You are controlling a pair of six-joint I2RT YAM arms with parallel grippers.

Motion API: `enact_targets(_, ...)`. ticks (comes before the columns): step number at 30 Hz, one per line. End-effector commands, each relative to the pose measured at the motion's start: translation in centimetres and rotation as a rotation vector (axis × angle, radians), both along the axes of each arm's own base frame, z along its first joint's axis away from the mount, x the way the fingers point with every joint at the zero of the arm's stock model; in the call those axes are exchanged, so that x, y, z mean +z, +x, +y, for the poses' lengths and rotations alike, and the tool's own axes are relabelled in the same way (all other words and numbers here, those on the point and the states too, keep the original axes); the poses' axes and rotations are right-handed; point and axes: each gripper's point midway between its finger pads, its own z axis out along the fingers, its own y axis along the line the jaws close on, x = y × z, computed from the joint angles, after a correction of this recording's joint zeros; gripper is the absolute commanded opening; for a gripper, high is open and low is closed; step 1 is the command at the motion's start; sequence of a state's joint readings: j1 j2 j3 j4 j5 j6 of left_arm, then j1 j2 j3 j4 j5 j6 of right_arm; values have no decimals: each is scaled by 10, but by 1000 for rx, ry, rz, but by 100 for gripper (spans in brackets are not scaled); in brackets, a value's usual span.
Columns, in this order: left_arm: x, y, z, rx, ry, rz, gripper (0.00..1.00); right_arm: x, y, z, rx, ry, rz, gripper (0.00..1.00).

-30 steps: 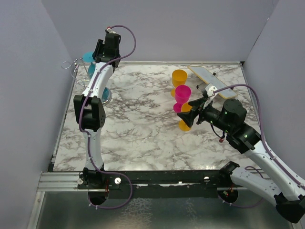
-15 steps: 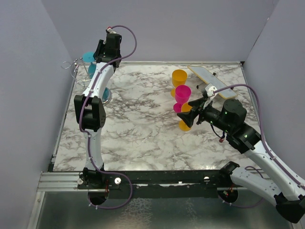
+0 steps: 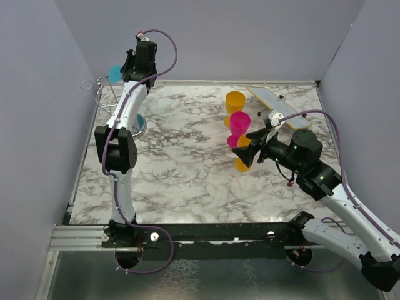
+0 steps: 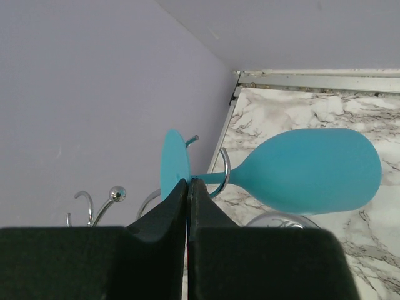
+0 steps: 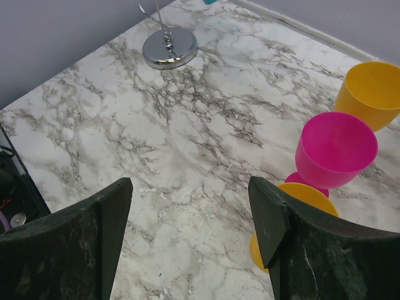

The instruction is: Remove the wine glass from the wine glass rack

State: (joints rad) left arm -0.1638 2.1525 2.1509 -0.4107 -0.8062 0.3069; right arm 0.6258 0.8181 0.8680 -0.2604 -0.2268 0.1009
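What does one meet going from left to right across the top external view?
wine glass rack, pink glass, flat pale board. The teal wine glass and orange glasses overlap these, so they are left out.

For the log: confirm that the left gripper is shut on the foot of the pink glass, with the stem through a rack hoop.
Wrong in one respect: the glass is blue, not pink. The left wrist view shows the left gripper shut on its foot, with the stem through a hoop of the rack.
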Motion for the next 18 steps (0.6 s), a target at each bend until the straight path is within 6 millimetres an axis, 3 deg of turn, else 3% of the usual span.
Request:
enact_targets(1,32,-5,1,13,-9,-78,1,7,-1,5,20,27,-18,75)
enact_targets(18,33,11,2,71,54,-90,0,0,4,8,19,8,1,75)
